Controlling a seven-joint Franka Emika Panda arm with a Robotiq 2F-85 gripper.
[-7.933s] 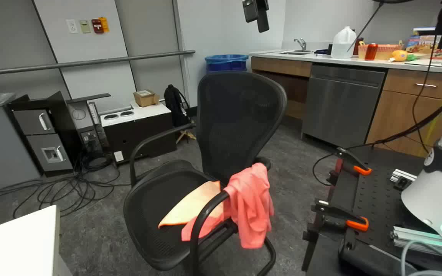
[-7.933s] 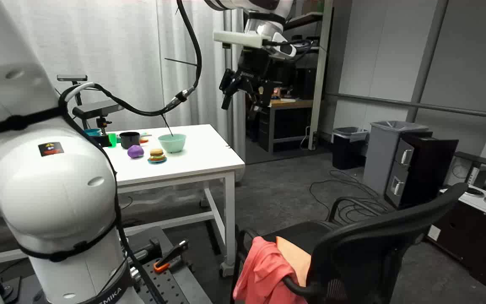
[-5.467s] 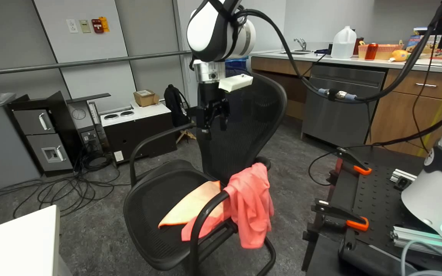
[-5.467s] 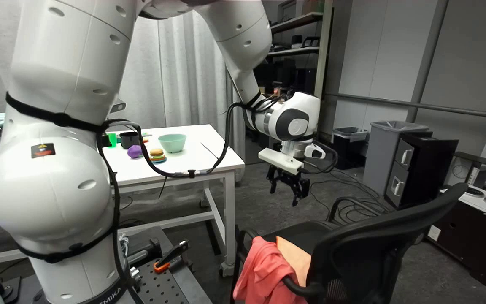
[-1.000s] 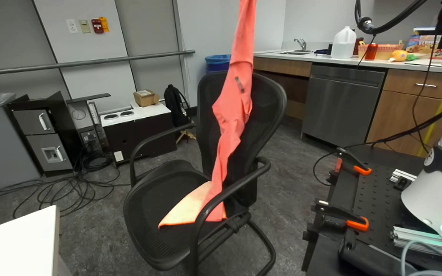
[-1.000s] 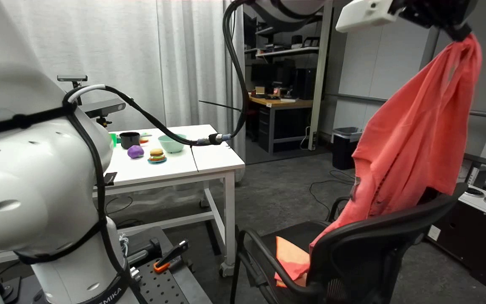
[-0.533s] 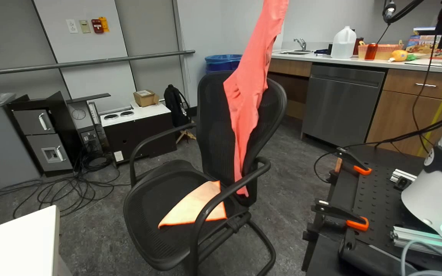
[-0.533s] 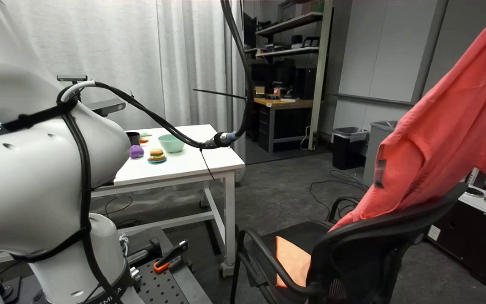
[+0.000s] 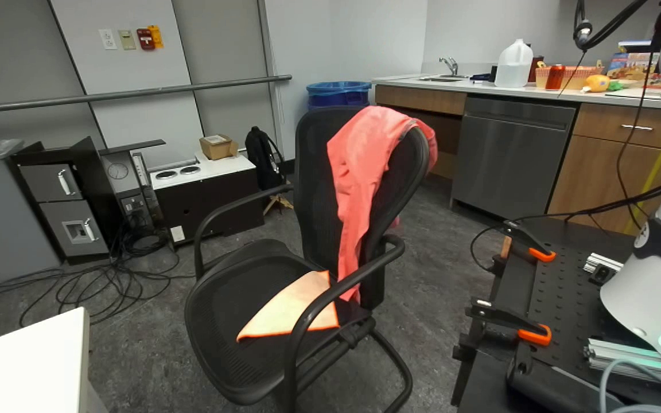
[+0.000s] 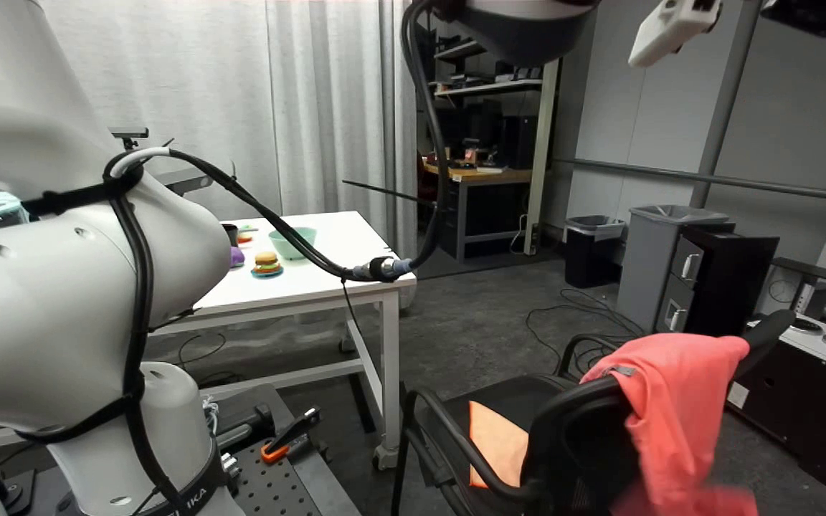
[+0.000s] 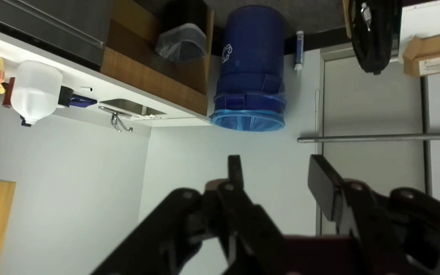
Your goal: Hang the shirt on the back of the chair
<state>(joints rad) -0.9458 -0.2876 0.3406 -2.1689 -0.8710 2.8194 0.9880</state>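
One salmon-red shirt [image 9: 359,163], draped over the top of a black mesh office chair [image 9: 316,235]. Fingers [image 11: 325,187]: parted, gripping nothing.

In an exterior view the white arm [image 10: 76,315] stood near at the left, a rounded link [image 10: 528,36] at the top edge. The gripper [image 11: 276,173] hung high at the right there, partly cut off; the wrist view showed its fingers [image 11: 323,187] spread apart.
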